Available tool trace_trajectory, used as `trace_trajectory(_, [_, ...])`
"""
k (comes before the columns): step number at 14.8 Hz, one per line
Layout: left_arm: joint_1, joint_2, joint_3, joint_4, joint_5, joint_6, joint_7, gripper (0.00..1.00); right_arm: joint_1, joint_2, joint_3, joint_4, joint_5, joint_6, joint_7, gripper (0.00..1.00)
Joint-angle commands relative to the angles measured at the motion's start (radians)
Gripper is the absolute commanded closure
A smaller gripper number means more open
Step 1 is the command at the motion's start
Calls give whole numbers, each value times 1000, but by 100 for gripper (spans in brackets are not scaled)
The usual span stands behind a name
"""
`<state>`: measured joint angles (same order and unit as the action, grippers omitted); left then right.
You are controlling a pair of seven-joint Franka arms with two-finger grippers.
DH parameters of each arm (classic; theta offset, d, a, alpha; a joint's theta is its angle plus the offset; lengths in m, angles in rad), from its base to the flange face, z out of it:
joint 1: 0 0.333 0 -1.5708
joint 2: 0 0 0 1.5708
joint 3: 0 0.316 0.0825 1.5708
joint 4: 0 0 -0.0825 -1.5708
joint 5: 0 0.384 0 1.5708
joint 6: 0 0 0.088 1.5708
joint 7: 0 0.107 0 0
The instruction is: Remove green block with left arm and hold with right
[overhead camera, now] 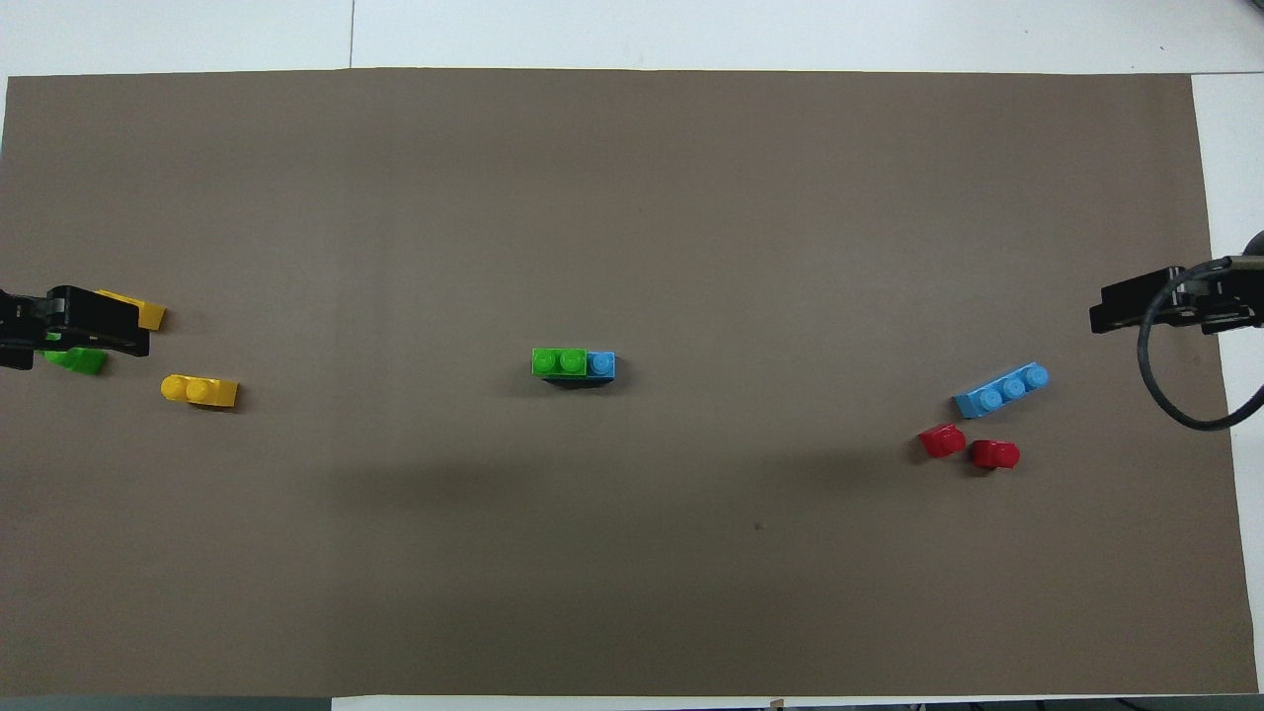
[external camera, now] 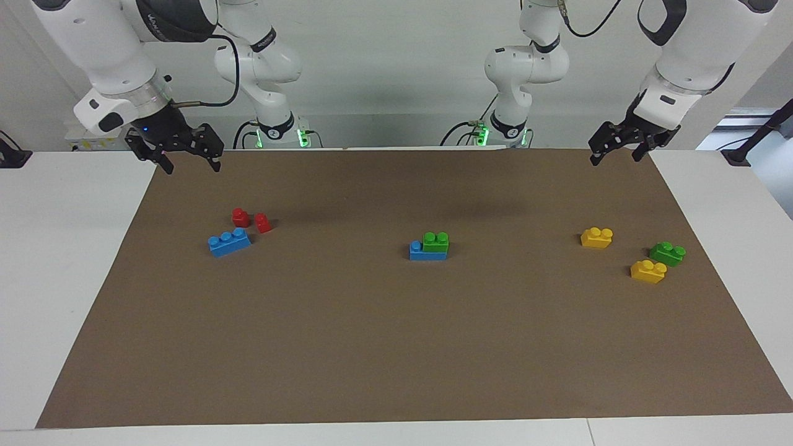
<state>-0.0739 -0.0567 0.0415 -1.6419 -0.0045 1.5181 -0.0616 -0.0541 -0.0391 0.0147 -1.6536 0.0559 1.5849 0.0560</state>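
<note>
Facing view: I see the small bright green two-stud plastic block (external camera: 436, 241) seated on one end of a blue three-stud plastic brick (external camera: 427, 251), mid-bench.

My left tool (external camera: 614, 153) hangs spread over the brown mat's (external camera: 396, 347) corner nearest its base, well apart from the stack; my right tool (external camera: 187, 161) hangs spread over the other near corner, off to one side of two small red pieces (external camera: 251, 220).

left gripper (external camera: 616, 152): raised, fingers spread | right gripper (external camera: 186, 159): raised, fingers spread | both angled downward
</note>
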Motion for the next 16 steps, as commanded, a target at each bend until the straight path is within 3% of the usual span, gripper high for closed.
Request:
trace_trajectory(1, [-23,-8,11,2,20,8,-9,0,3,-18,2,-60,37,69,245,3])
trace_trajectory(6, [-26,-6,6,2,20,10,-9,0,78,-9,5,-139,231,188,950,3])
trace_trajectory(8, [-27,-8,3,1,20,20,-11,0,123,19,5,-170,324,266,1149,3])
trace_trajectory(12, [-29,-15,0,-22,18,28,-14,0,180,103,5,-176,511,406,1375,3])
trace_trajectory(16, [-29,-20,0,-27,17,28,-53,0,279,152,5,-241,631,568,1378,6])
